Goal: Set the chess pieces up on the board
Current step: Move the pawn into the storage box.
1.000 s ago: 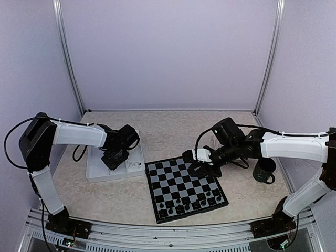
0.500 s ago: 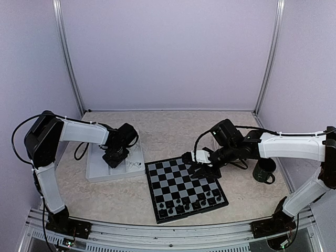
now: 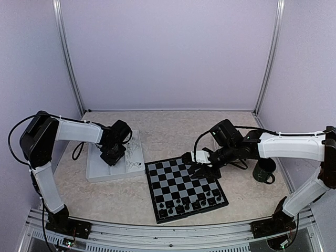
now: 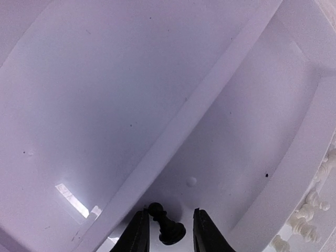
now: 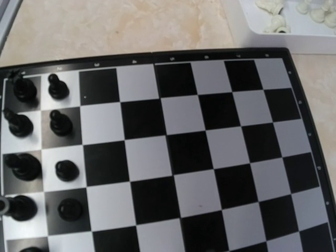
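Observation:
The board (image 3: 185, 179) lies at the table's middle, with black chess pieces (image 3: 191, 202) in its two near rows; the right wrist view shows them (image 5: 59, 126) at the left of the board (image 5: 173, 157). My left gripper (image 3: 113, 156) reaches down into the white tray (image 3: 97, 172). In the left wrist view its jaws (image 4: 170, 212) stand open around a tilted black pawn (image 4: 170, 229): the left finger touches the pawn's head, the right finger stays just apart. My right gripper (image 3: 202, 169) hovers over the board's far edge. Its fingers do not show in its own view.
White pieces (image 3: 135, 164) lie in the tray's right compartment (image 4: 310, 210), and some show at the top right of the right wrist view (image 5: 273, 21). A tray divider wall (image 4: 184, 126) runs beside the pawn. A dark mug (image 3: 264, 170) stands right of the board.
My left gripper has shifted slightly left and back inside the tray, and its jaws have narrowed. The right arm has barely moved.

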`<control>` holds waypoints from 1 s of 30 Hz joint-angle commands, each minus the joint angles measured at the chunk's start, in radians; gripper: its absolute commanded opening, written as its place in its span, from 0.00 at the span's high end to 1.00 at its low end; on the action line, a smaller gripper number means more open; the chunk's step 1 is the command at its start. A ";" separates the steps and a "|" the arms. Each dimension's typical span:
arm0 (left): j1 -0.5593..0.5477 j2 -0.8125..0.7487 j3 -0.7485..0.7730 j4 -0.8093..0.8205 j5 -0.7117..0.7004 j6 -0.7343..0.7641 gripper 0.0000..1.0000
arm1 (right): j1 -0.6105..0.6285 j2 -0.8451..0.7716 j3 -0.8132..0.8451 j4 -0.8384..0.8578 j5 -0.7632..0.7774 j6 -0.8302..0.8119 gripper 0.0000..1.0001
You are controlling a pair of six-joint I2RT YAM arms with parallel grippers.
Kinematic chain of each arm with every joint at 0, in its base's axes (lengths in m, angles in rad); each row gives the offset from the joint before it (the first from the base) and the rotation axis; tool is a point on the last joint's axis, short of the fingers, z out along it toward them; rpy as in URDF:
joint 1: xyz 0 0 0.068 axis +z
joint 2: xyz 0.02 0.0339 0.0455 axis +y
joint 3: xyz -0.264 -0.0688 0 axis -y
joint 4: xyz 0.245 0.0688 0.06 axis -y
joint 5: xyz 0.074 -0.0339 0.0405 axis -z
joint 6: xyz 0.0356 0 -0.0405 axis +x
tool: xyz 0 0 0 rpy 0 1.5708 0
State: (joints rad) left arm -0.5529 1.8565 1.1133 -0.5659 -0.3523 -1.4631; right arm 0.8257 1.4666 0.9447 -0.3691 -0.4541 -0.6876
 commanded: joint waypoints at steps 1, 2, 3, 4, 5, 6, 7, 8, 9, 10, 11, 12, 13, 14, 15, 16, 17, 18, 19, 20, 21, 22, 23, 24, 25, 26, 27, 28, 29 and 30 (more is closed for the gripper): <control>0.071 0.053 -0.053 -0.061 0.183 0.048 0.70 | 0.010 -0.002 -0.009 -0.013 0.001 -0.006 0.69; 0.079 0.053 -0.047 -0.075 0.194 0.059 0.71 | 0.009 -0.005 -0.009 -0.014 0.003 -0.007 0.69; 0.087 0.054 -0.041 -0.096 0.203 0.067 0.71 | 0.010 -0.008 -0.009 -0.015 0.004 -0.007 0.69; 0.094 0.058 -0.033 -0.116 0.211 0.076 0.71 | 0.009 -0.011 -0.009 -0.014 0.006 -0.007 0.69; 0.102 0.065 -0.025 -0.131 0.221 0.091 0.72 | 0.009 -0.015 -0.010 -0.015 0.007 -0.008 0.69; 0.106 0.070 -0.017 -0.152 0.227 0.099 0.72 | 0.010 -0.020 -0.010 -0.016 0.008 -0.008 0.69; 0.108 0.077 -0.012 -0.165 0.234 0.109 0.73 | 0.009 -0.026 -0.011 -0.017 0.009 -0.009 0.69; 0.108 0.090 -0.008 -0.176 0.243 0.119 0.75 | 0.009 -0.030 -0.012 -0.017 0.011 -0.011 0.69; 0.106 0.099 -0.007 -0.184 0.254 0.125 0.77 | 0.009 -0.035 -0.012 -0.018 0.011 -0.012 0.69; 0.102 0.113 -0.007 -0.191 0.268 0.132 0.78 | 0.009 -0.041 -0.012 -0.017 0.011 -0.013 0.69; 0.094 0.122 -0.009 -0.197 0.278 0.136 0.79 | 0.009 -0.045 -0.012 -0.017 0.009 -0.013 0.69; 0.085 0.137 -0.008 -0.203 0.284 0.138 0.79 | 0.009 -0.049 -0.012 -0.019 0.007 -0.012 0.69; 0.072 0.145 -0.007 -0.209 0.285 0.139 0.79 | 0.009 -0.052 -0.014 -0.020 0.004 -0.011 0.69; 0.061 0.152 -0.006 -0.213 0.285 0.139 0.79 | 0.009 -0.055 -0.014 -0.020 0.001 -0.011 0.69; 0.051 0.155 -0.006 -0.217 0.284 0.137 0.79 | 0.010 -0.057 -0.014 -0.022 -0.002 -0.012 0.69; 0.041 0.162 -0.007 -0.218 0.283 0.135 0.79 | 0.009 -0.060 -0.015 -0.022 -0.005 -0.013 0.69; 0.033 0.166 -0.008 -0.221 0.281 0.134 0.78 | 0.010 -0.061 -0.015 -0.022 -0.008 -0.013 0.69; 0.024 0.169 -0.006 -0.225 0.283 0.132 0.77 | 0.010 -0.064 -0.016 -0.022 -0.010 -0.013 0.69; 0.014 0.175 -0.005 -0.229 0.284 0.132 0.77 | 0.009 -0.064 -0.014 -0.023 -0.013 -0.013 0.69; 0.005 0.178 -0.004 -0.232 0.286 0.132 0.77 | 0.009 -0.066 -0.014 -0.024 -0.014 -0.013 0.69; -0.003 0.182 -0.004 -0.238 0.286 0.133 0.76 | 0.010 -0.066 -0.014 -0.024 -0.015 -0.013 0.68; -0.010 0.184 -0.004 -0.242 0.289 0.134 0.76 | 0.009 -0.068 -0.014 -0.025 -0.015 -0.012 0.69; -0.015 0.184 -0.008 -0.242 0.290 0.137 0.76 | 0.009 -0.070 -0.014 -0.024 -0.015 -0.013 0.69; -0.017 0.183 -0.013 -0.241 0.289 0.139 0.76 | 0.009 -0.071 -0.014 -0.024 -0.015 -0.012 0.69; -0.018 0.182 -0.019 -0.240 0.287 0.141 0.76 | 0.010 -0.073 -0.015 -0.024 -0.015 -0.013 0.69; -0.017 0.179 -0.026 -0.237 0.287 0.142 0.76 | 0.010 -0.074 -0.016 -0.024 -0.014 -0.013 0.69; -0.013 0.176 -0.030 -0.232 0.283 0.146 0.76 | 0.011 -0.074 -0.015 -0.025 -0.013 -0.013 0.69; -0.007 0.172 -0.033 -0.230 0.277 0.148 0.76 | 0.010 -0.075 -0.015 -0.023 -0.011 -0.014 0.69; 0.000 0.168 -0.033 -0.232 0.267 0.148 0.76 | 0.010 -0.074 -0.015 -0.023 -0.011 -0.014 0.69; 0.011 0.166 -0.034 -0.232 0.259 0.149 0.76 | 0.010 -0.074 -0.016 -0.024 -0.011 -0.014 0.69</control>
State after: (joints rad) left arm -0.5552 1.9057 1.1866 -0.6811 -0.1837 -1.3262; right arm 0.8261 1.4193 0.9394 -0.3759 -0.4530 -0.6922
